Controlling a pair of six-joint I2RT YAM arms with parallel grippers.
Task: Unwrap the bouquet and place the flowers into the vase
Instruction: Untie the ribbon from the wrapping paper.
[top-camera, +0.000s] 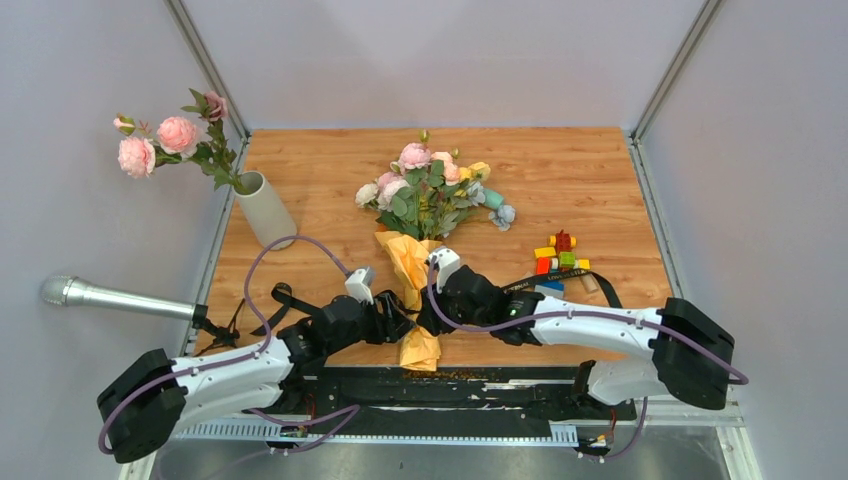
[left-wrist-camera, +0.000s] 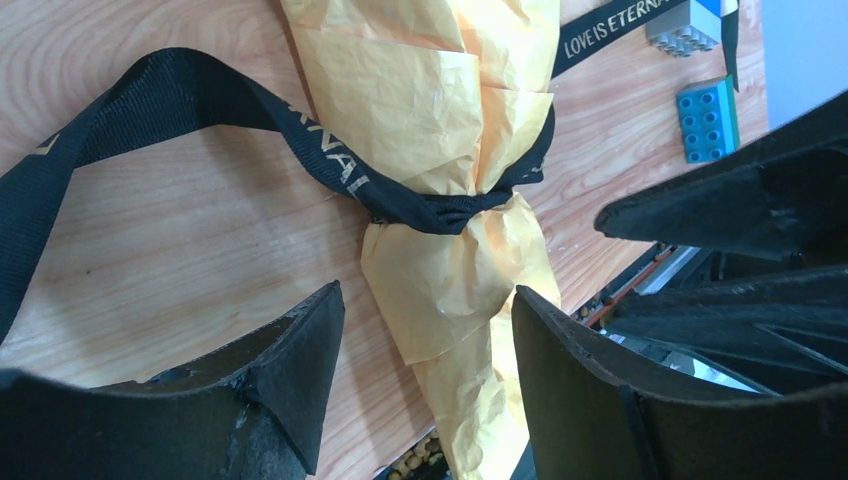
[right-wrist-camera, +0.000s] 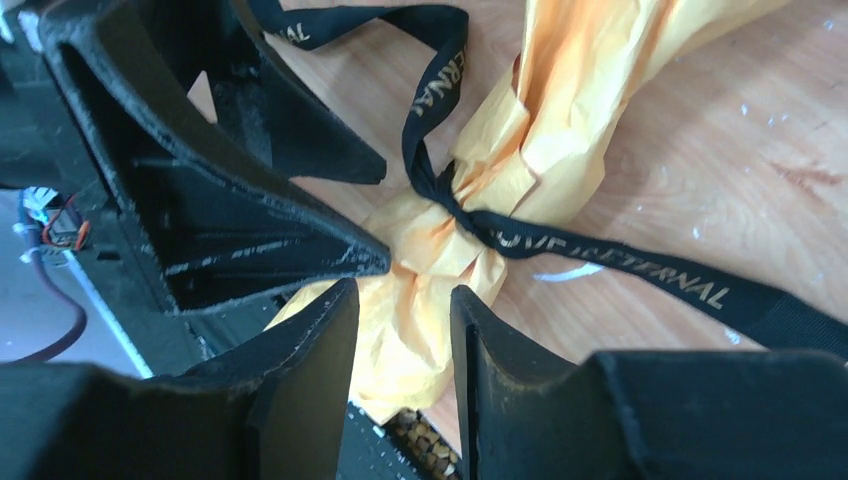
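1. Table (top-camera: 600, 180): wooden work surface.
2. Bouquet (top-camera: 410, 260): lies mid-table, wrapped, blooms pointing away from the arms.
3. Vase (top-camera: 262, 210): at the left edge, well apart, holding pink stems.
4. Left gripper (left-wrist-camera: 428, 300): jaws apart, straddling the paper tail below the knot.
5. Right gripper (right-wrist-camera: 405, 290): jaws apart over the same tail.
6. Black strap (left-wrist-camera: 420, 208): knotted. Step judged: untying. Next: pinch one loose end and pull.

Bright, even light; soft shadows.
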